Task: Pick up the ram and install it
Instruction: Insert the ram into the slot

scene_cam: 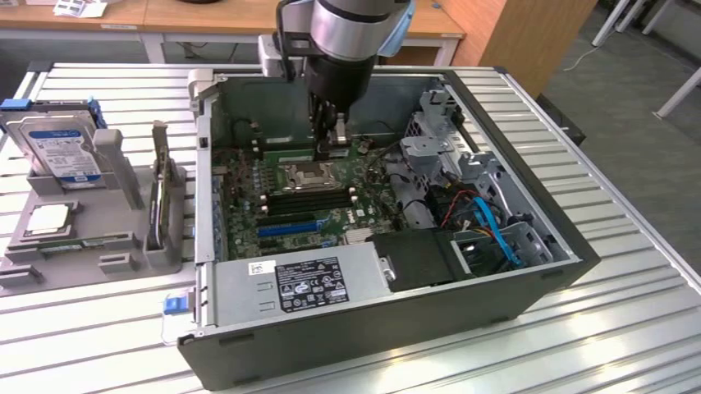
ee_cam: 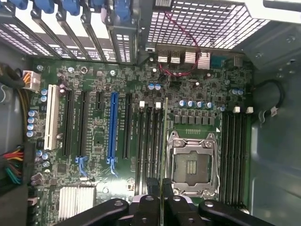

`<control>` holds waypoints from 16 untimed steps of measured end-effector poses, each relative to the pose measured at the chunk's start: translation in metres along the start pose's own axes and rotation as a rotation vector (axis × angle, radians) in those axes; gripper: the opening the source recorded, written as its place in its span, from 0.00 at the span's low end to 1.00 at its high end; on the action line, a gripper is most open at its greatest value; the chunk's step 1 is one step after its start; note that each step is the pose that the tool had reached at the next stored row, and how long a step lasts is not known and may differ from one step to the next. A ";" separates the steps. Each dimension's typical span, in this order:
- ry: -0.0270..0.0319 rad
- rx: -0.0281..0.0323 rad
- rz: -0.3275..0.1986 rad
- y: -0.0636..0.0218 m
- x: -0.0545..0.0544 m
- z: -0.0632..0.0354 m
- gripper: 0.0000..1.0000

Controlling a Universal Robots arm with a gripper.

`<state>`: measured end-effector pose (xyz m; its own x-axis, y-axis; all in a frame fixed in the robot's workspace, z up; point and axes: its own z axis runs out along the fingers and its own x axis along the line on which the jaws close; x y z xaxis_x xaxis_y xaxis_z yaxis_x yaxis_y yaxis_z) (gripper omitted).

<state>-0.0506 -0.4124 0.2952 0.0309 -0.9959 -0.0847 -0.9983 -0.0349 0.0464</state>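
My gripper (scene_cam: 332,146) reaches down into the open computer case (scene_cam: 570,246), just above the motherboard (ee_cam: 94,141). Its black fingers (ee_cam: 146,209) are shut on the ram (ee_cam: 165,141), a thin green stick seen edge-on in the wrist view. The ram runs parallel to the black memory slots (ee_cam: 149,141). It hangs over the strip between those slots and the empty silver processor socket (ee_cam: 193,162). I cannot tell whether it touches a slot.
A second bank of memory slots (ee_cam: 234,155) lies beyond the socket, and a blue expansion slot (ee_cam: 112,127) runs beside the first. Outside the case, a grey holder (scene_cam: 110,164) carries a hard drive (scene_cam: 61,148) and a square silver chip (scene_cam: 49,220). The power supply (scene_cam: 290,283) fills the case's near corner.
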 end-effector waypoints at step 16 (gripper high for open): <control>0.0000 -0.0011 0.000 -0.0013 0.002 0.0291 0.14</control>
<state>-0.0506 -0.4124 0.2660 0.0307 -0.9959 -0.0847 -0.9983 -0.0348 0.0475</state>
